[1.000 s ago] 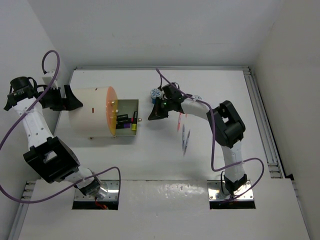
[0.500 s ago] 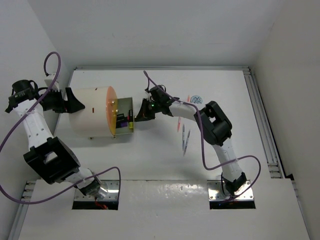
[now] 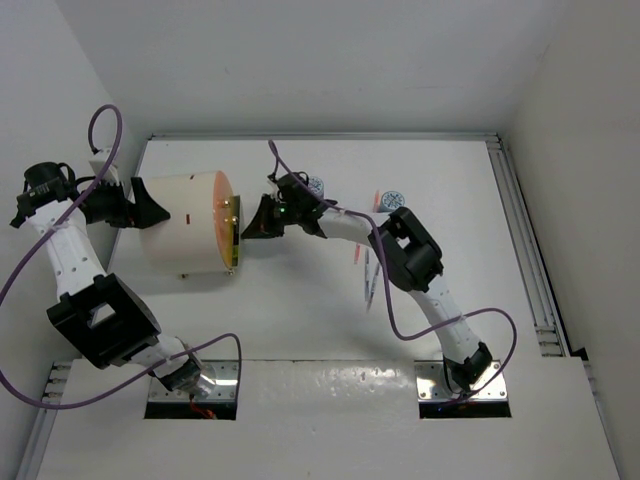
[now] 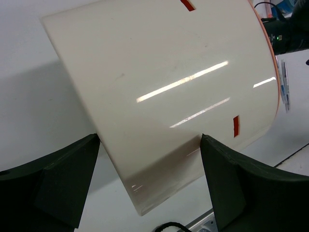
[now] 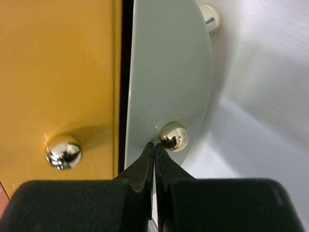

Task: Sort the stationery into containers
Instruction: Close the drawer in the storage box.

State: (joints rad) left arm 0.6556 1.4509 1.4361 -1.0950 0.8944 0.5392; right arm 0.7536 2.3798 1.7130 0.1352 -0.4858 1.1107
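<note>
The cream-white drum cabinet lies on its side, its orange face turned right. My right gripper is shut and empty. In the right wrist view its tips press on a pale curved drawer front, just left of that front's brass knob. The drawer is still slightly open, and a yellow-green highlighter shows in the gap. My left gripper is open, its fingers on either side of the cabinet's back. Two patterned rolls and thin pens lie on the table.
A neighbouring orange drawer front with its own brass knob sits left of my right fingertips. White walls close in the table on the left, back and right. A metal rail runs along the right edge.
My right gripper has moved left and pushed the open drawer, with highlighters inside, most of the way into the cabinet. The left gripper has stayed at the cabinet's back.
</note>
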